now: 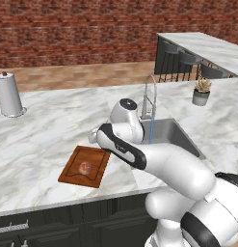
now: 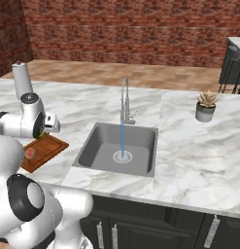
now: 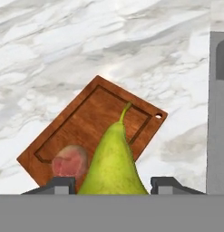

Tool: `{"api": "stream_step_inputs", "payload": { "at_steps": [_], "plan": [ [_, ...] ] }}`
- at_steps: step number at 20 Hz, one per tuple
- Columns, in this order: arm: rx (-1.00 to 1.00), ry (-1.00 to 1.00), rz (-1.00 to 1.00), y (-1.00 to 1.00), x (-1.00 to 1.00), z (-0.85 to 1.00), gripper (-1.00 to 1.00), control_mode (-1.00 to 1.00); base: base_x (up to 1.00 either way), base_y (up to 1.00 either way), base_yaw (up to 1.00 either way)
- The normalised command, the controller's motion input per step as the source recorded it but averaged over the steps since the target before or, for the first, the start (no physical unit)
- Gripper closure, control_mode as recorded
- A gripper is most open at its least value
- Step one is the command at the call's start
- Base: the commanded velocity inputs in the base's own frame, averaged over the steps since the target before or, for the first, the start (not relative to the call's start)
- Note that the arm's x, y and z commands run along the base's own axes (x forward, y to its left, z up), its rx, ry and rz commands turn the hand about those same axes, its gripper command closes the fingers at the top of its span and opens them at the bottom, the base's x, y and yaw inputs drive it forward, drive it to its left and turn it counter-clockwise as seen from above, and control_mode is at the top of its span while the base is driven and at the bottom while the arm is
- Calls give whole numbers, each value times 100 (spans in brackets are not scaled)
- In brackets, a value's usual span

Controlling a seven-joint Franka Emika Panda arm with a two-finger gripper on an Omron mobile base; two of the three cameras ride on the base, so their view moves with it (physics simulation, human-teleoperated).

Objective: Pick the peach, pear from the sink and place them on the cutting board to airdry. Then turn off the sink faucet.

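Pear: we find it yellow-green, stem pointing away from the hand, held between the two dark fingertips, one on each flank. The jaws are pinched on it. In the hand view it hangs over the cutting board, beyond the peach, without touching the wood so far as we can tell. In the right base view a sliver of green shows under the gripper.

Peach: pinkish-red, lying on the cutting board, inside the groove, towards the end nearer the robot. In the hand view it sits to the left of the pear.

Cutting board: reddish-brown wood with a darker groove near its rim and a small hole at one corner; it lies flat on the counter, left of the sink and close to the front edge.

Sink: grey steel basin set into the counter, with a round white-ringed drain.

Faucet: chrome gooseneck behind the basin; a thin blue stream of water falls from the spout to the drain.

Also on the counter we list a white paper-towel roll far left and a potted succulent right of the sink, both well apart from the board.
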Motion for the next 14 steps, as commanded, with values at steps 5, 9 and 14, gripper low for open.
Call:
{"api": "stream_step_inputs", "payload": {
  "at_steps": [5,9,14],
  "plan": [
    [0,1,0,30,20,-18,100,-100,0,0,0],
    [0,0,0,24,21,-15,100,-100,0,0,0],
    [0,0,0,7,16,-23,100,-100,0,0,0]
  ]
}}
